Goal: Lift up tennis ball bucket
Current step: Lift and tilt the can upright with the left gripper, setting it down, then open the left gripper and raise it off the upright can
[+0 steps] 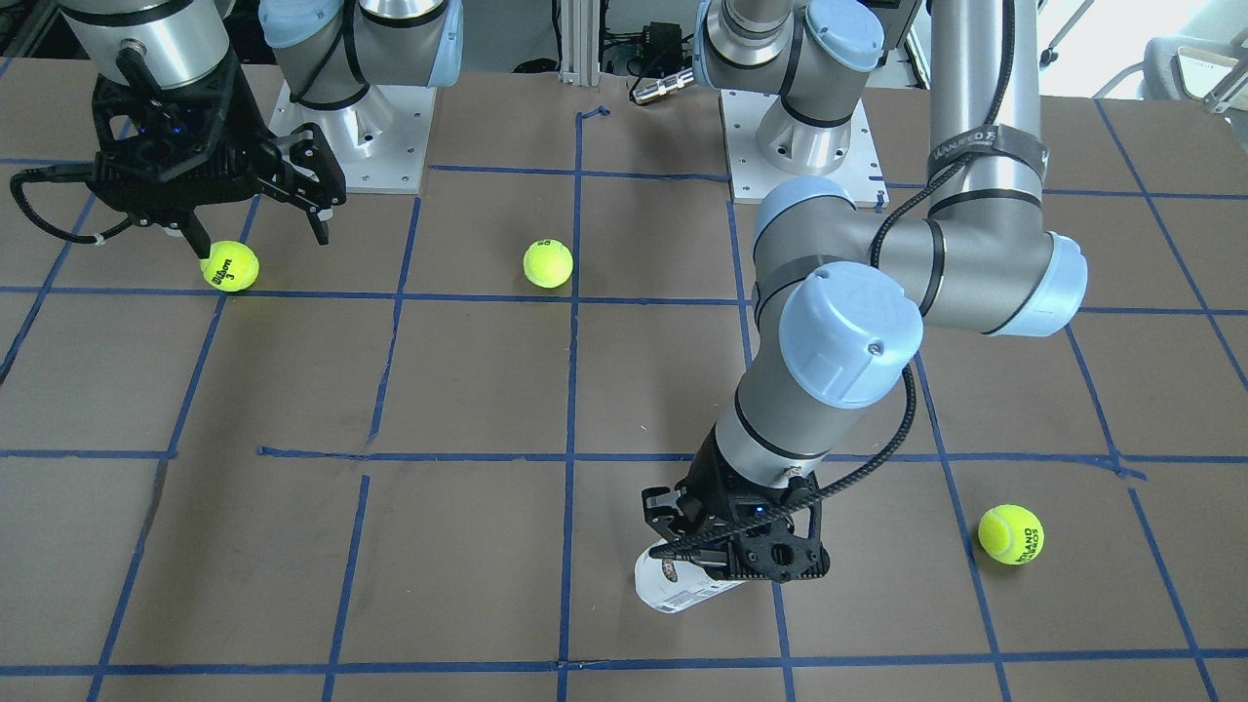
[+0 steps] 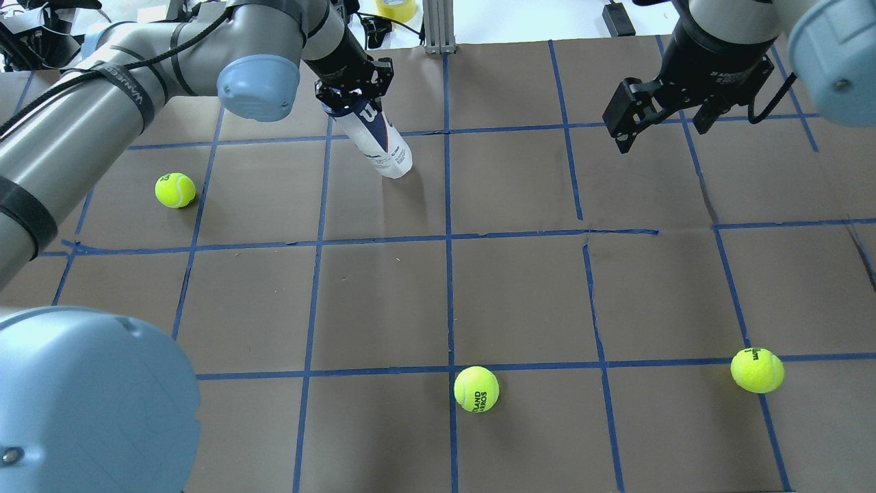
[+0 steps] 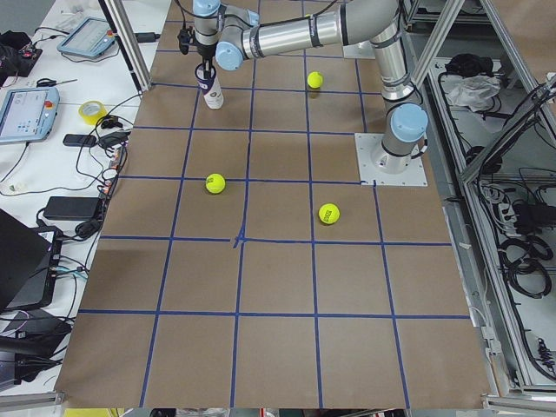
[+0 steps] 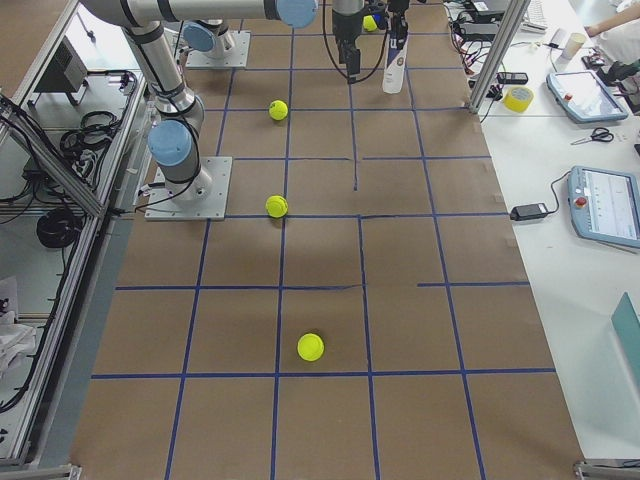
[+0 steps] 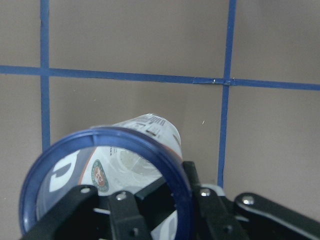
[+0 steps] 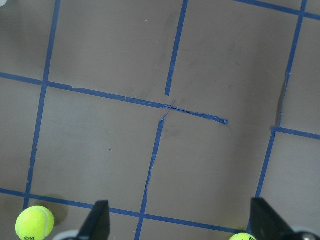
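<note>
The tennis ball bucket (image 2: 378, 142) is a slim white can with a navy top band and a white W logo. It hangs roughly upright, slightly tilted, at the far side of the table. My left gripper (image 2: 352, 89) is shut on its upper end. The front view shows the gripper (image 1: 736, 546) above the can (image 1: 671, 588). In the left wrist view the can's blue rim (image 5: 105, 172) fills the lower left, between the fingers (image 5: 127, 217). I cannot tell if its base touches the table. My right gripper (image 2: 660, 130) is open and empty, hovering apart from it; it also shows in the front view (image 1: 258, 229).
Five yellow-green tennis balls lie on the brown, blue-taped table, among them one (image 2: 175, 190) on the left near the can, one (image 2: 476, 389) in the near middle, one (image 2: 757, 370) at the near right under my right gripper. An operator desk with devices runs along the far edge (image 3: 52, 130).
</note>
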`<move>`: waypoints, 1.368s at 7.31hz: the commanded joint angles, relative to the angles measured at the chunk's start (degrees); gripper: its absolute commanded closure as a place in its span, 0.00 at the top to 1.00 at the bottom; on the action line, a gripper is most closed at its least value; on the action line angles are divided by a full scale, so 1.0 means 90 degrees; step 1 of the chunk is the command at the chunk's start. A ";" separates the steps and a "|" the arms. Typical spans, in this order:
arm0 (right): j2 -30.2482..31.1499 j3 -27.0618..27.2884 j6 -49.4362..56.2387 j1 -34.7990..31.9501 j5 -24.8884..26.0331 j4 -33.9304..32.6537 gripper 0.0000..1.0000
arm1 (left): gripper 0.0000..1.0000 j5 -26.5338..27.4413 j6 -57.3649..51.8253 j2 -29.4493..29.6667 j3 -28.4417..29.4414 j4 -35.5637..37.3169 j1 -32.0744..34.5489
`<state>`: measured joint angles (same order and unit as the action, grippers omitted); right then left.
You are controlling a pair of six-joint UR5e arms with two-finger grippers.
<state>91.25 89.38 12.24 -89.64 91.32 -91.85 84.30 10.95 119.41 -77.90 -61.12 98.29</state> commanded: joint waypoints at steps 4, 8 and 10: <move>-0.0003 0.0001 0.0008 -0.0001 0.0000 -0.0010 1.00 | 0.67 0.0468 0.0092 -0.0026 -0.0045 -0.0123 0.0280; 0.0007 0.0001 0.0008 -0.0001 0.0000 0.0000 1.00 | 1.00 0.0457 0.0532 -0.0464 0.0033 -0.0735 0.0280; -0.0003 0.0001 0.0008 0.0009 0.0010 0.0000 1.00 | 1.00 0.0506 0.0445 -0.0903 0.0120 -0.1330 0.0202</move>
<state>91.26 89.39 12.30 -89.60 91.34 -91.85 88.55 15.52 113.68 -77.42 -69.56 100.47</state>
